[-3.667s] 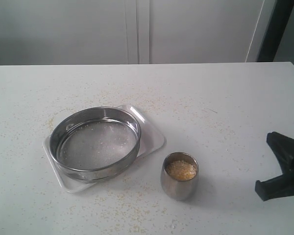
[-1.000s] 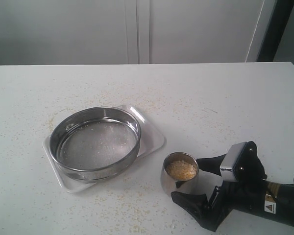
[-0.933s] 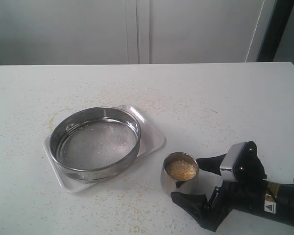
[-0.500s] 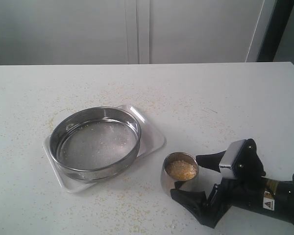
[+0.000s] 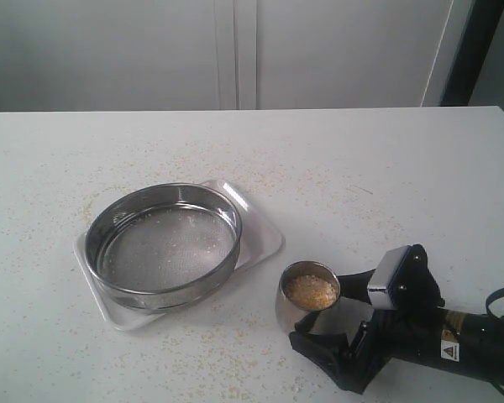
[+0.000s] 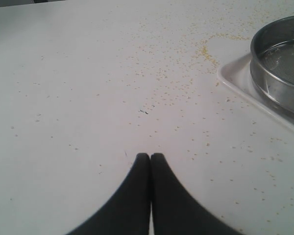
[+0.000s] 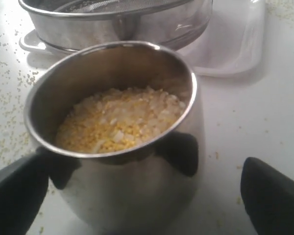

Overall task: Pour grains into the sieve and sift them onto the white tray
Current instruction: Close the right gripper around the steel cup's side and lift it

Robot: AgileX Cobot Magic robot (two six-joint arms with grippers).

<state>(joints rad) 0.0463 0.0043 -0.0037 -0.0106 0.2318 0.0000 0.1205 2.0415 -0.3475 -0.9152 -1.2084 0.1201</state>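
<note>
Sitting w/ grains (image 7: pixel 120 122) — cup (image 7: pixel 137 200), sieve (image 5: pixel 170 295) on white tray (image 5: pixel 265 239)

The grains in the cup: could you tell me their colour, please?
The grains are yellow mixed with whitish; the right wrist view shows it best.

My speckled white worktop (image 5: pixel 361 168) spreads all round my right tool (image 5: pixel 319 309). Well beyond the tool, past the far edge, stand pale panelled doors (image 5: pixel 319 50) and a dark upright (image 5: pixel 475 50), in soft, even light.
</note>
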